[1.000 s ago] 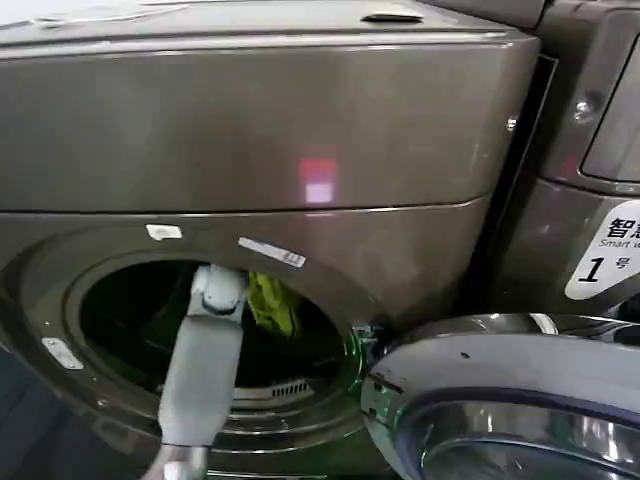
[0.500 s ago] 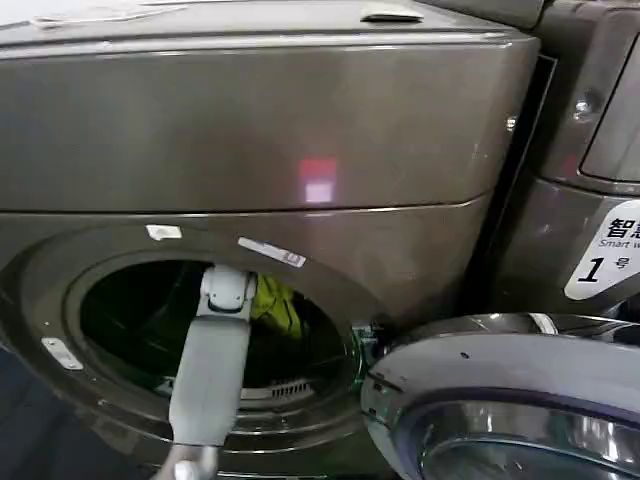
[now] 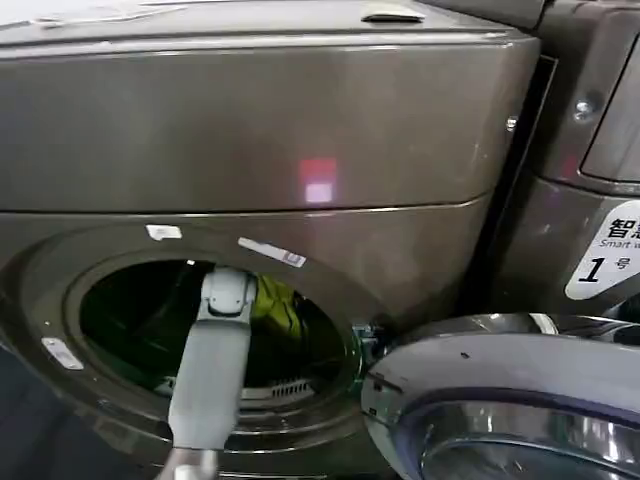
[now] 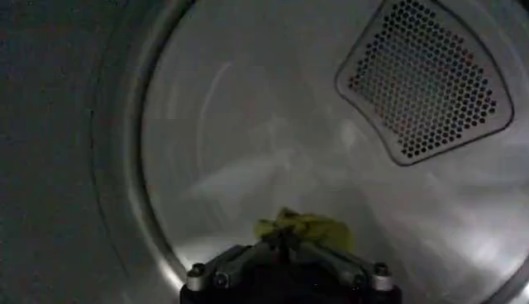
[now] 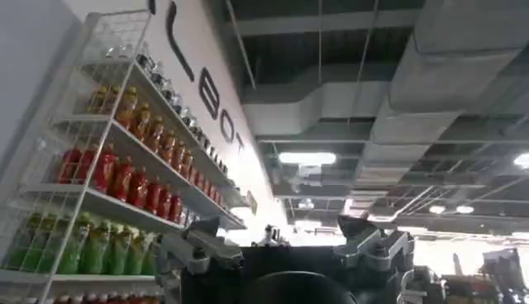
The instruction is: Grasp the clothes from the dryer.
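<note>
the left gripper (image 4: 285,241) reaches deep inside the dryer (image 3: 300,140) drum, fingers pinched together on the yellow-green garment (image 4: 307,228). the right gripper (image 5: 289,248) points at the ceiling, spread apart and holding nothing.

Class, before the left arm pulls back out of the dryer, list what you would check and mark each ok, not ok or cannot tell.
1. Dryer door swung open: ok.
2. Left gripper closed on the yellow-green garment: ok.
3. Garment lifted off the drum wall: cannot tell.
4. Arm clear of the porthole rim: ok.
5. Right gripper away from the dryer, pointing at the ceiling: ok.
</note>
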Robot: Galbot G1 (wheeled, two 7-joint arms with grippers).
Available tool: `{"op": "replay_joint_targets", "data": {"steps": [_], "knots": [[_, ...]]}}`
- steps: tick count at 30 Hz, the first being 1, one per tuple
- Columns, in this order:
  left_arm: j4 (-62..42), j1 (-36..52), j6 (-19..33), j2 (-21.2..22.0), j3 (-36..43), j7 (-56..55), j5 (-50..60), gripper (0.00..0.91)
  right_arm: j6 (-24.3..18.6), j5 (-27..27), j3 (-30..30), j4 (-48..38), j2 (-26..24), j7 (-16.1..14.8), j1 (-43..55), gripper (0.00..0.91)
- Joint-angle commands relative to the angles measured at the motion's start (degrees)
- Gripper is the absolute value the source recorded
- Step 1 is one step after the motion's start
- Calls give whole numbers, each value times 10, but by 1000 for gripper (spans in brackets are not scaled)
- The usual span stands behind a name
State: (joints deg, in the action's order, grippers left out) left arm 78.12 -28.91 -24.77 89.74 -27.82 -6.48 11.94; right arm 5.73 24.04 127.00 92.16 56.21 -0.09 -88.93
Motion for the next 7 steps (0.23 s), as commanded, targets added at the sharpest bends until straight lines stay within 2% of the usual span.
{"op": "replay_joint_targets", "data": {"steps": [1,7], "knots": [[3,-1,1,2,1,-3,-5,0,13,-3,6,2,1,5,-2,907],[13,-9,1,2,2,0,-4,0,13,-11,6,3,5,3,-7,907]]}}
